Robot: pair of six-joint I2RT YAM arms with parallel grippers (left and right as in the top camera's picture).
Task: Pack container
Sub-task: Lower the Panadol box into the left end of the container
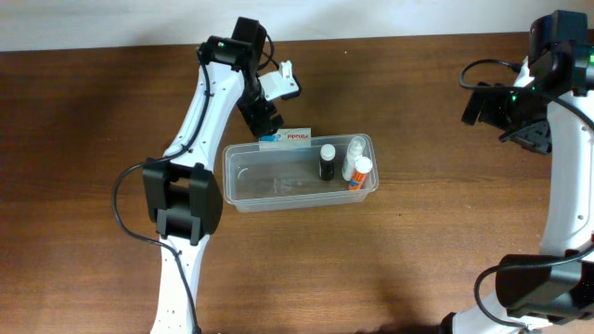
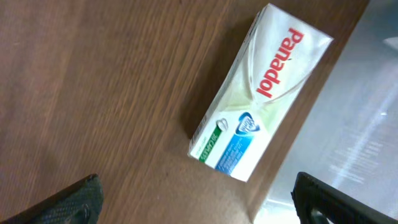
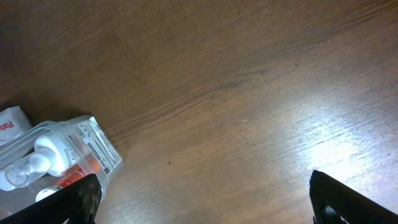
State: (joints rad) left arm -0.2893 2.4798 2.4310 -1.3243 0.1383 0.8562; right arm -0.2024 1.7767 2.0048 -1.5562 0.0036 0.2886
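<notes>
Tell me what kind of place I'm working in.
Probably a robot lab bench: two arms at a plain wooden table, with a Panadol box beside a clear container holding small bottles.

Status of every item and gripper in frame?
container: open, no lid
Panadol box: closed, on table outside container
dark bottle: capped, in container
clear bottle: in container
white-capped orange bottle: in container
left gripper: open, empty
right gripper: open, empty

A white Panadol box (image 1: 297, 136) lies on the brown wooden table (image 1: 418, 260). At its 4 o'clock, three small bottles cluster: black (image 1: 327, 163), clear (image 1: 354, 156), white-capped (image 1: 360, 173) orange.
</notes>
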